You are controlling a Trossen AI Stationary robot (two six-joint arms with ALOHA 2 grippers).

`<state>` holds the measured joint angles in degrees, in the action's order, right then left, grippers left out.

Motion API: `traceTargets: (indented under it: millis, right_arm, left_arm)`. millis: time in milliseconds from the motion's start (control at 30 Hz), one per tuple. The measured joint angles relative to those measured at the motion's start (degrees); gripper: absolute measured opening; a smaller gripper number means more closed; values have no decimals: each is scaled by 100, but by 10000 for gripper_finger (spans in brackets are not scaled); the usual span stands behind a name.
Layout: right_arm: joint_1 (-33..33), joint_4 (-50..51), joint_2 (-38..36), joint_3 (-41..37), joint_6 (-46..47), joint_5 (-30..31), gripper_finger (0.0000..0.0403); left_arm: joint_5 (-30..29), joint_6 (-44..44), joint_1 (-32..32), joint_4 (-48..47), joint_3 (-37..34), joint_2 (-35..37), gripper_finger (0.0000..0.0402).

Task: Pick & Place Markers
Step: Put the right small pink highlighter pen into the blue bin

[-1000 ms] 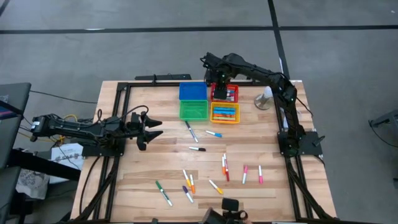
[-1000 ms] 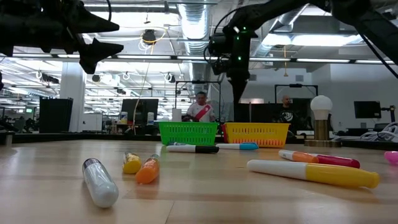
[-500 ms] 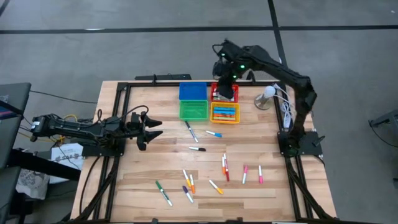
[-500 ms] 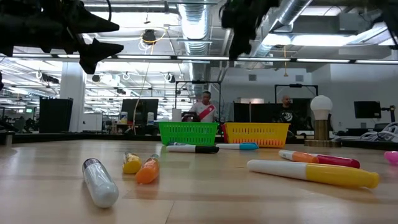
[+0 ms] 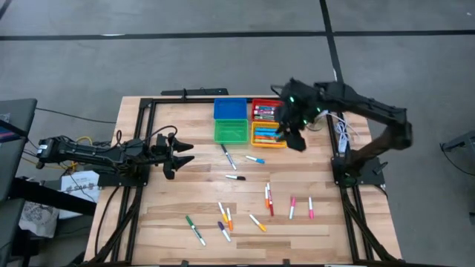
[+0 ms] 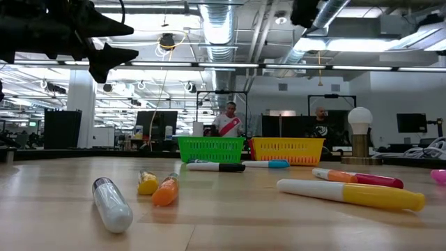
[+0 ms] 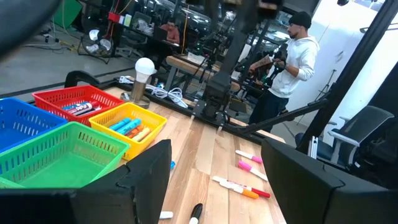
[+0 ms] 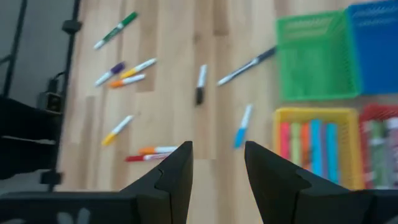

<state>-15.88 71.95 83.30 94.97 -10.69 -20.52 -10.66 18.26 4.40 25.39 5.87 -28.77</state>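
Many markers lie loose on the wooden table: a blue one [image 5: 254, 159], a black one [image 5: 235, 177], an orange and red pair [image 5: 268, 199], two pink ones [image 5: 300, 208], and a green one [image 5: 194, 230]. More markers fill the red bin [image 5: 267, 111] and the yellow bin [image 5: 268, 135]. My right gripper [image 5: 295, 140] [image 8: 217, 149] hangs high over the yellow bin's right edge, slanting down, open, with nothing between its fingers. My left gripper [image 5: 184, 152] [image 7: 217, 155] waits at the left, level above the table, open and empty.
A blue bin [image 5: 230, 109] and a green bin [image 5: 231, 131] stand left of the red and yellow ones at the far middle. A white bulb on a round base [image 7: 144, 65] stands at the far right. People show in the room behind [image 6: 226, 118].
My right gripper has risen from low over the red bin and swung toward the table's near and right edges, ending high over the yellow bin's right edge and pointing less steeply down. In the low view it has gone up to the picture's top edge. No marker has moved.
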Motion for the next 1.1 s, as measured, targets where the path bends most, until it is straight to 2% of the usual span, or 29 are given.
traceTargets:
  millis: [300, 400, 567, 800, 1100]
  right_arm:
    - [1285, -870, -1241, -2064, 1974, 730, 137]
    - [1693, -1109, -1511, -2563, 2717, 763, 134]
    - [2390, -1326, -1762, -3065, 3936, 1004, 136]
    - [3351, -1195, -1890, -3530, 5833, 1903, 138]
    - [4465, -1215, -1839, -4163, 7437, 1964, 139]
  left_arm:
    - [0, 7, -1, 17, 0, 0, 249]
    - [0, 24, -2, 20, 0, 0, 249]
    - [0, 24, -2, 29, 0, 0, 249]
    - [0, 24, 0, 44, 0, -2, 249]
    - [0, 24, 0, 42, 0, -11, 249]
